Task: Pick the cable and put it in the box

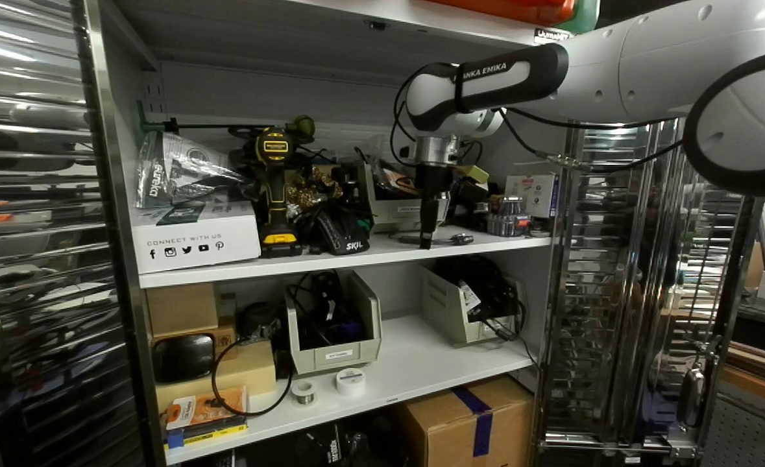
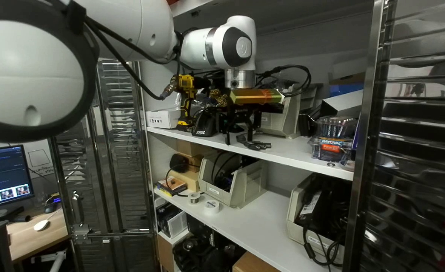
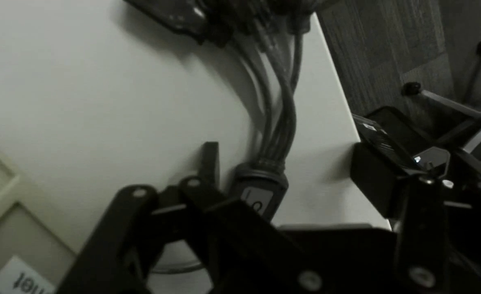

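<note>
The dark cable [image 3: 281, 122] lies on the upper white shelf. It has a labelled hub [image 3: 264, 196] and several leads running to plugs. It also shows in both exterior views [image 1: 461, 239] [image 2: 255, 144]. My gripper [image 3: 287, 171] points down over the shelf, open, with the hub end between its fingers, closer to the left finger. Part of the hub is hidden behind that finger's linkage. The gripper's tips also show in both exterior views [image 1: 426, 244] [image 2: 239, 138]. Grey open boxes stand on the lower shelf, at the middle [image 1: 307, 360] and right [image 1: 439, 305]; which one is meant cannot be told.
Another grey bin [image 2: 273, 122] stands behind the gripper on the upper shelf. A yellow drill [image 1: 275, 188], a black SKIL item [image 1: 343, 230] and a white box [image 1: 197, 237] are to one side, battery packs [image 2: 331, 143] to the other. The shelf's front edge [image 3: 338, 81] is close.
</note>
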